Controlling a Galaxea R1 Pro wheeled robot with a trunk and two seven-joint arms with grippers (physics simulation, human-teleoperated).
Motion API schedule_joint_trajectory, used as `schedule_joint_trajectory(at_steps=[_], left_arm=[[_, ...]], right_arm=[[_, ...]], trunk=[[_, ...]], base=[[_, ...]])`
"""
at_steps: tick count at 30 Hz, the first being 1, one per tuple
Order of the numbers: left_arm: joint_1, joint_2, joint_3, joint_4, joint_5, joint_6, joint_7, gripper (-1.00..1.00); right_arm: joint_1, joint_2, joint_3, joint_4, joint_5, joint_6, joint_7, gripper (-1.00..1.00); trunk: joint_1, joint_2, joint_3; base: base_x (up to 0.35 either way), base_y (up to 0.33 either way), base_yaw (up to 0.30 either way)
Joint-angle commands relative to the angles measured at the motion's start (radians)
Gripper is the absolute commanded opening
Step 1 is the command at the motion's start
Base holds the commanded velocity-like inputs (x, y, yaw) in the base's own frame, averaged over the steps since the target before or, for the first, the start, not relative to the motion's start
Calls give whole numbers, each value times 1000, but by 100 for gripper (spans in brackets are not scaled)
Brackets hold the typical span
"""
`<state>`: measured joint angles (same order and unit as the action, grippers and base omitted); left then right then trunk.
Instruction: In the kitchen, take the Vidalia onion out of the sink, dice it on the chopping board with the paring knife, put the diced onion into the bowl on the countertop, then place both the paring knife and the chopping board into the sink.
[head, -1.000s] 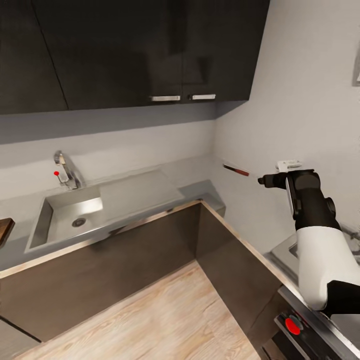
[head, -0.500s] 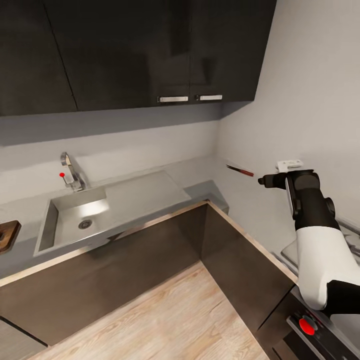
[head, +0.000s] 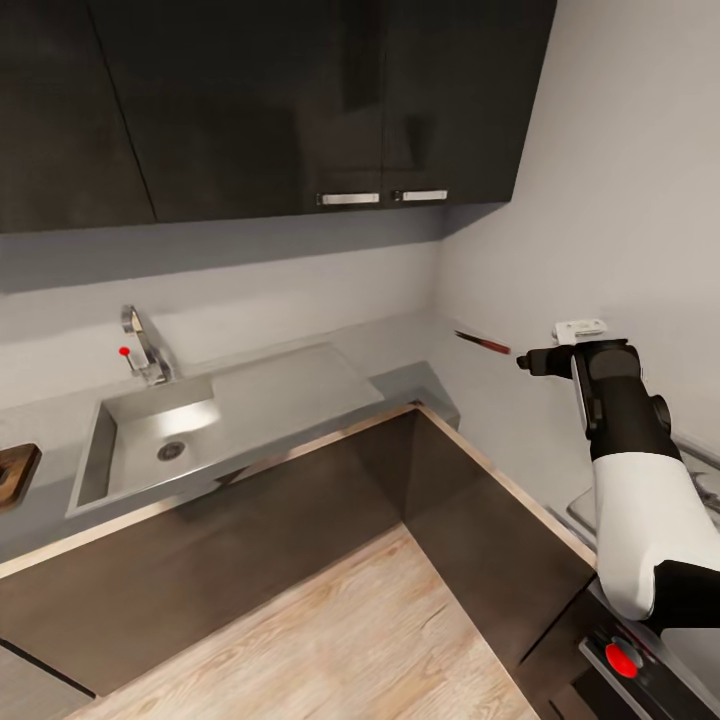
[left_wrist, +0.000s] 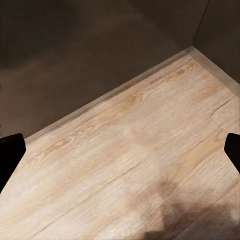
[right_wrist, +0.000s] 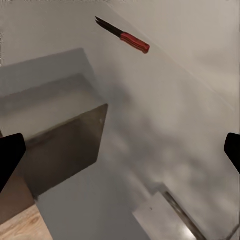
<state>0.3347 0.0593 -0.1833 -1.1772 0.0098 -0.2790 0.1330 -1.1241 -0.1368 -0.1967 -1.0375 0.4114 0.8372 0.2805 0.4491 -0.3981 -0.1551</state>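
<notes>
Both sets of fingers (right_wrist: 120, 150) hang spread and empty, sink (head: 150, 445) well off. The chopping board (head: 15, 475) looks rigid; its handle slot seems the easiest grab.

Dark glossy wall cabinets (head: 300, 100) above pale walls, light wood floor (head: 340, 640).

White-shelled right arm (head: 645, 520) with black joints.
</notes>
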Motion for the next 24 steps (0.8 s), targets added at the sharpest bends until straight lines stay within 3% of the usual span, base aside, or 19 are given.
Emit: schedule_joint_trajectory(at_steps=[1,16,24], left_arm=[[0,1,-4,-1,1,-2,8,100],[0,1,-6,0,1,-2,8,100],[0,1,-21,7,1,-2,9,100]], right_arm=[[-1,0,-1,-1,10,3,9,100],[-1,2,-1,-1,9,3,8,100],[-1,2,-1,-1,9,3,8,100]], trunk=[[1,-2,-2],[1,-2,-2],[1,-2,-2]], base=[[186,151,0],[236,186,0],[210,-65,0]])
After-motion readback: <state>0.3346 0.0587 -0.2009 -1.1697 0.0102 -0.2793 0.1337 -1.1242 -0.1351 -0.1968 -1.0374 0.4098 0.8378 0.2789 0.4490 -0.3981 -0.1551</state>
